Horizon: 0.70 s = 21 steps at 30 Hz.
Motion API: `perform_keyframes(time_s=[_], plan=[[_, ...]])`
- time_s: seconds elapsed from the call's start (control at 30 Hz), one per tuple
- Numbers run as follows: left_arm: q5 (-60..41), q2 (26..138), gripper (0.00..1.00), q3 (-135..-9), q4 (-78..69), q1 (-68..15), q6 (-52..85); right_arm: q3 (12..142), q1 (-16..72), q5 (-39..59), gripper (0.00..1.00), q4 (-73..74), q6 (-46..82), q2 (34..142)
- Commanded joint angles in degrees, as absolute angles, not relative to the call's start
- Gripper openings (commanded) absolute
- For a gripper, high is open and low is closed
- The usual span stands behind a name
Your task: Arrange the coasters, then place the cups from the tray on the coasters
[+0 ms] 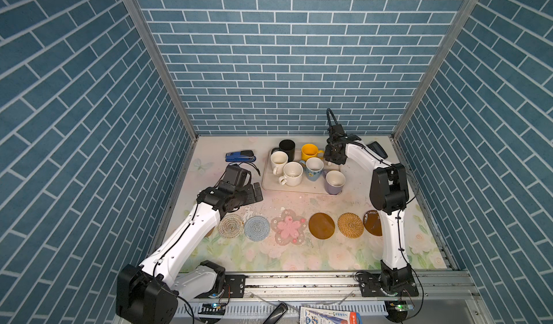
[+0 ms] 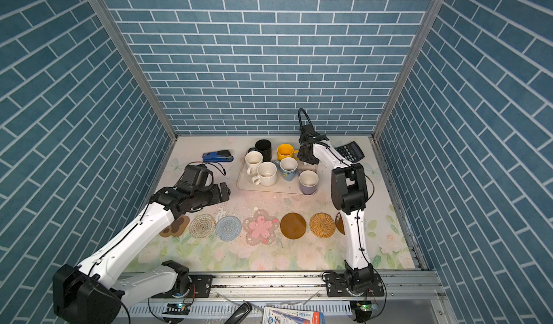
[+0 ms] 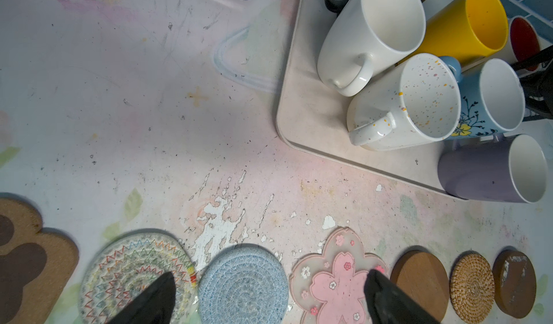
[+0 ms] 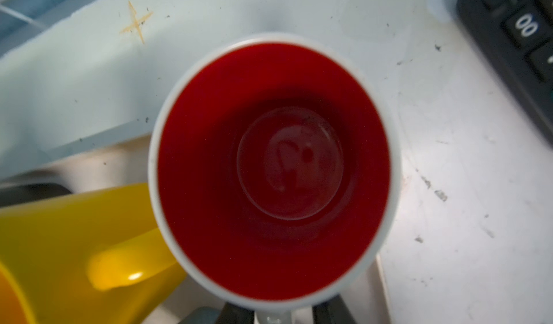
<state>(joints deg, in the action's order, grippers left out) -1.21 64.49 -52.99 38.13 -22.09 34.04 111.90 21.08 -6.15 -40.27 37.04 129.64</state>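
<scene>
Right claw (image 4: 282, 315): part open around the handle of the red-lined cup (image 4: 273, 169), beside the yellow cup (image 4: 59, 232), at my tray's (image 1: 270, 184) far right corner. Left claw (image 3: 269, 277): wide open, empty, near the coasters (image 3: 244, 283).

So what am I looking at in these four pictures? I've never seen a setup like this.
Two robot arms, mounted at the near edge of a table. Two pictures look down from overhead; two come from cameras on the arms' wrists. On it: a row of coasters, a tray of cups, a stapler, a calculator. The left arm has its jaws open and empty near the coasters. The right arm has its jaws part open around the handle of the red-lined cup, beside the yellow cup.
</scene>
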Motion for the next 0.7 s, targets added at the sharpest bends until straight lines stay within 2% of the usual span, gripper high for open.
perform_keyframes(time_s=[0.0, 0.13, 0.43, 0.57, 0.67], plan=[[-0.19, 63.26, 0.99, -52.54, 40.17, -21.75, 33.9, 112.31, 20.46, -8.84, 0.35, -40.58, 34.76, 130.25], [0.47, 61.73, 0.99, -52.14, 41.05, -21.75, 34.1, 112.42, 20.48, -8.23, 0.31, -40.17, 34.11, 129.99], [1.05, 60.73, 0.99, -52.71, 42.33, -21.75, 33.67, 112.09, 20.47, -7.68, 0.07, -40.24, 32.6, 129.51], [1.75, 59.27, 0.99, -52.04, 42.87, -21.79, 33.4, 111.19, 20.48, -7.46, 0.01, -39.77, 32.28, 128.95], [1.59, 58.54, 0.99, -51.86, 42.98, -21.79, 33.39, 110.66, 20.5, -7.21, 0.0, -39.47, 31.15, 128.01]])
